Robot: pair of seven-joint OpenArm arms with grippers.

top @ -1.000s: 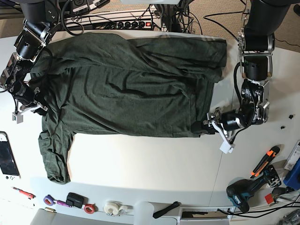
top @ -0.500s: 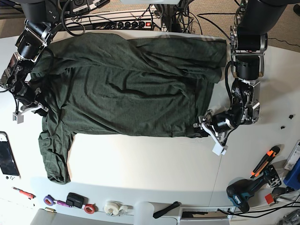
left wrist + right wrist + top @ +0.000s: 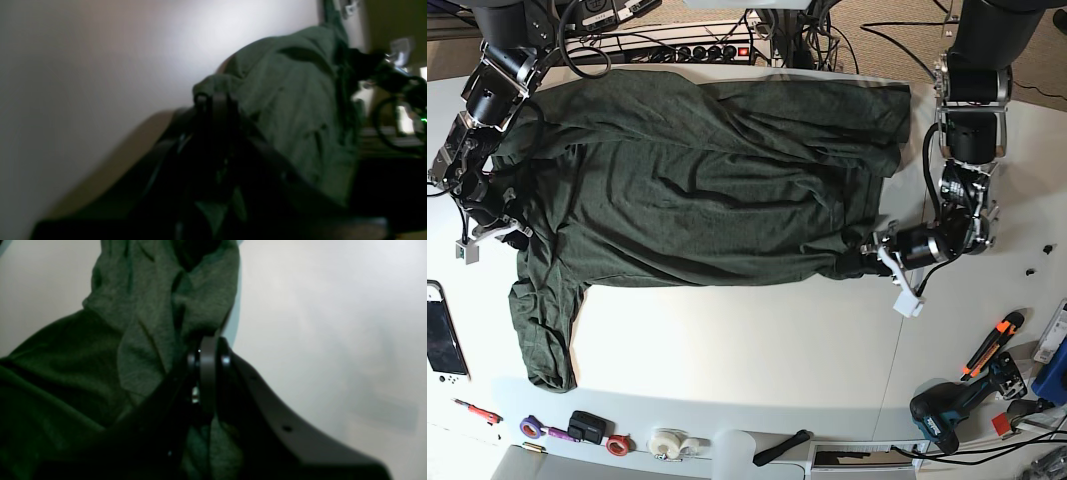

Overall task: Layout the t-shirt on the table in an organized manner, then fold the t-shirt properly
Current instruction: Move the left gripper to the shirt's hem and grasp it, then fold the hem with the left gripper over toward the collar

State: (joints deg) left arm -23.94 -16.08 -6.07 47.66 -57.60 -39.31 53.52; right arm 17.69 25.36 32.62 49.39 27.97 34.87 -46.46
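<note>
Jaws of my left gripper (image 3: 859, 264) closed on hem corner of large dark green heathered t-shirt (image 3: 697, 185); left wrist view shows bunched green fabric pinched at fingertips (image 3: 213, 100). Jaws of my right gripper (image 3: 505, 222) together, clamped on shirt edge near sleeve; right wrist view shows fold caught between pads (image 3: 208, 353). T-shirt lies spread, wrinkled, across far half of white smooth table (image 3: 757, 350), one sleeve hanging toward near edge. I see tape rolls (image 3: 667, 443) along near edge.
</note>
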